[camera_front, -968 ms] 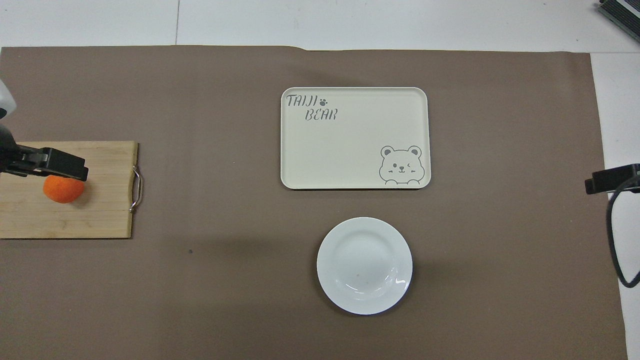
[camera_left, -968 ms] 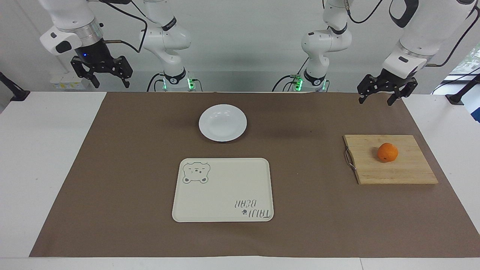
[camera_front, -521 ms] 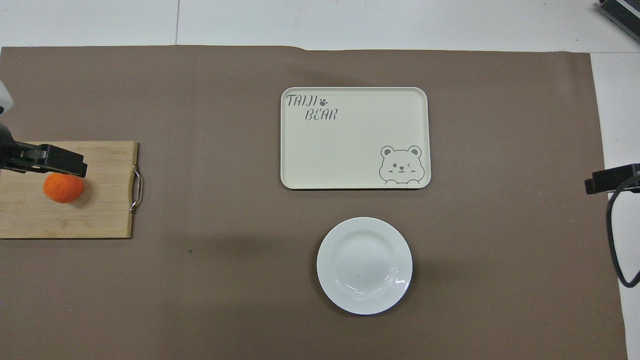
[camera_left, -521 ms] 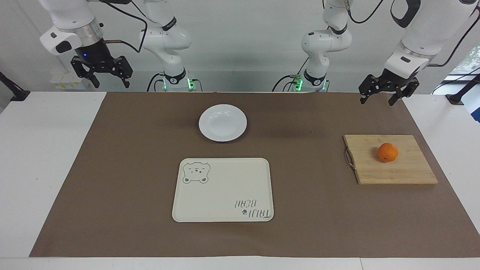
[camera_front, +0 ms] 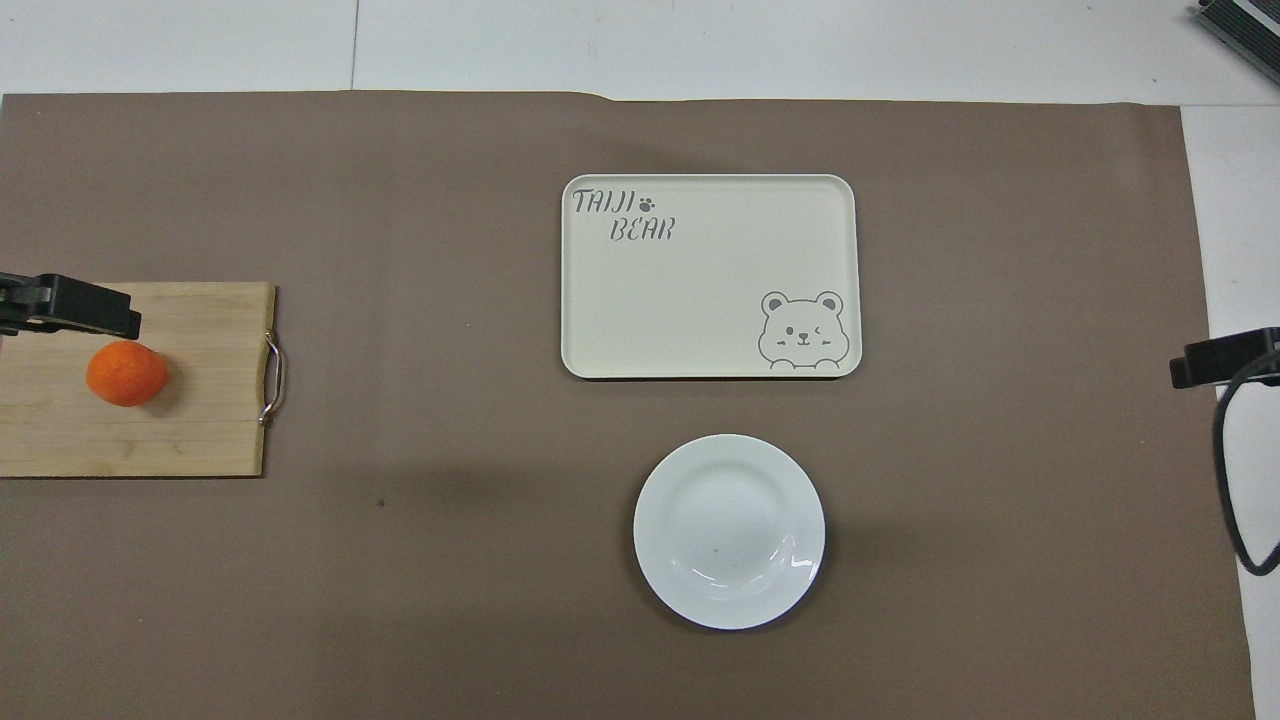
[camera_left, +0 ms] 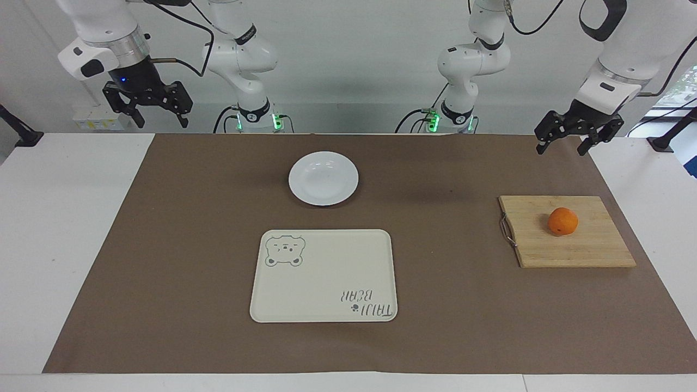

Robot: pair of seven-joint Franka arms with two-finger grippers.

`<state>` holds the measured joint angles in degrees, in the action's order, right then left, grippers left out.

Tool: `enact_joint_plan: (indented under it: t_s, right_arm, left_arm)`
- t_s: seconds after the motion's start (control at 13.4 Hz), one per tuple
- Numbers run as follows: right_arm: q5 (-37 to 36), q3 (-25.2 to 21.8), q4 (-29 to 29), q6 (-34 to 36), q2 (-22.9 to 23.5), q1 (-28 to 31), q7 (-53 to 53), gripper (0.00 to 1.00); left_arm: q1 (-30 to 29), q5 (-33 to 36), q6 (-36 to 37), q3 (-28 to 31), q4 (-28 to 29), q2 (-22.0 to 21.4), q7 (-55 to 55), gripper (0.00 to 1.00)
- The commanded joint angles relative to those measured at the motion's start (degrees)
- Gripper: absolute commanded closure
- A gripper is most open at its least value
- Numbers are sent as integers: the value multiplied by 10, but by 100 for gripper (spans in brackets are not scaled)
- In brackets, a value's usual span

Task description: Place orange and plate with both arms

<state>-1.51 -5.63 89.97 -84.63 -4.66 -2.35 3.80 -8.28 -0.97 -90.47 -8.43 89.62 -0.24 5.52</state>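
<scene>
Sitting untouched on the wooden cutting board point(camera_left: 566, 231) toward the left arm's end of the table: the orange point(camera_left: 563, 221), round, so showing no long axis and pointing no particular way. Probably handling as light, firm and a little springy, with a curved skin apt to roll or slip; best pinching across its widest middle from above, with moderate force. Resting on the brown mat point(camera_left: 163, 245), nearer to the robots than the cream bear-print tray point(camera_left: 323, 275): the plate point(camera_left: 323, 178), lying flat and opening upward, round too, hence no long axis. Likely handling as stiff, glossy, slippery and breakable; taking hold at the raised rim looking wisest. Hanging in the air with fingers apart above the mat's edge, not touching anything: the left gripper point(camera_left: 578, 132). Waiting raised over the bare white table at the right arm's end, fingers likewise apart and holding nothing: the right gripper point(camera_left: 148, 102)
</scene>
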Motion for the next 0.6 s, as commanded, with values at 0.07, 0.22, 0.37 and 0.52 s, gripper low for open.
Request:
enact_joint_plan:
  t_s: [0.07,0.22,0.37,0.52]
  right_arm:
    - [-4,2,-1,9,-4,3,12,0]
    - [-4,2,-1,9,-4,3,12,0]
    - [-4,2,-1,10,-4,3,12,0]
    - [-4,2,-1,10,-4,3,12,0]
  left_arm:
    - [-48,8,-18,-3,-1,19,59,0]
    - [-67,9,-33,-3,-2,38,91,0]
    - [-81,10,-57,-3,-1,54,113,0]
    - [-90,10,-73,-3,-1,70,132,0]
